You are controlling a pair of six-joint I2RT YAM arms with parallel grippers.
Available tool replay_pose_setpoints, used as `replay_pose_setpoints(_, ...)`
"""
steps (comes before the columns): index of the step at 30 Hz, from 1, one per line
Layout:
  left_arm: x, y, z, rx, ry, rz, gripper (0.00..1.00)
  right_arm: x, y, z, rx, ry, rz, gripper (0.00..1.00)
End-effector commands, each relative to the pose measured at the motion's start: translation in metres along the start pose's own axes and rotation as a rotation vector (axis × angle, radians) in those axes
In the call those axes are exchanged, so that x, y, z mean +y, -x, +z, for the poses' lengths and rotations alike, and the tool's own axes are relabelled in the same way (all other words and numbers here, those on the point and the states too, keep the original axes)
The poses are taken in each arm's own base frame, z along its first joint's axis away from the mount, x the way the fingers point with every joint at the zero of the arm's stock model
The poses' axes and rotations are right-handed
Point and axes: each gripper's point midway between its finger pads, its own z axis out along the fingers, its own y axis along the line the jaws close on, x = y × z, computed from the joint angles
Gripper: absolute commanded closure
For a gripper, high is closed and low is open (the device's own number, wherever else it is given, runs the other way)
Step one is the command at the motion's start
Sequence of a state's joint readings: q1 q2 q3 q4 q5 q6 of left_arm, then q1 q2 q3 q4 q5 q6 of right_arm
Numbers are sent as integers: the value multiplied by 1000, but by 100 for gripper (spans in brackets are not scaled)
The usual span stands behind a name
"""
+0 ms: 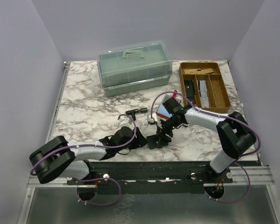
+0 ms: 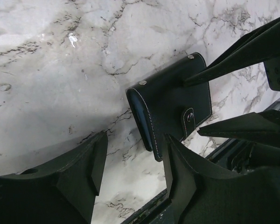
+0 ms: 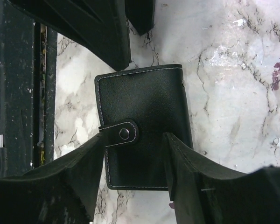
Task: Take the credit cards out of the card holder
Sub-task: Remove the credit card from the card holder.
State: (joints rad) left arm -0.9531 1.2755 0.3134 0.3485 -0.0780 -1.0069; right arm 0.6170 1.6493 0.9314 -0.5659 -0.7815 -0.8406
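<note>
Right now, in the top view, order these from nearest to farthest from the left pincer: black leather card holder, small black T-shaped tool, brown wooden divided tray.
1. Black leather card holder, right in front of the left pincer.
2. Small black T-shaped tool, farther back, mid-table.
3. Brown wooden divided tray, far right corner.

Far side of the marble table (image 1: 84, 107), a pale green lidded box (image 1: 134, 67) sits at a slant, and a divided wooden tray (image 1: 223, 88) lies near its right.
</note>
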Motion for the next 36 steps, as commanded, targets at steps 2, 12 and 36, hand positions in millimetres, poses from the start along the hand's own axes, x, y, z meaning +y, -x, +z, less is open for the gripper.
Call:
replay_pose_setpoints(2,38,-38,0,127,118,-48,45,8,-14,9,55,27,-13,45)
replay_pose_setpoints(12,50,-51,7,154,196,-133,66,29,-17,16,64,80,-116,53)
replay_pose_setpoints(36,79,-42,6,-16,329,-213,100,44,-7,22,74,101,-163,55)
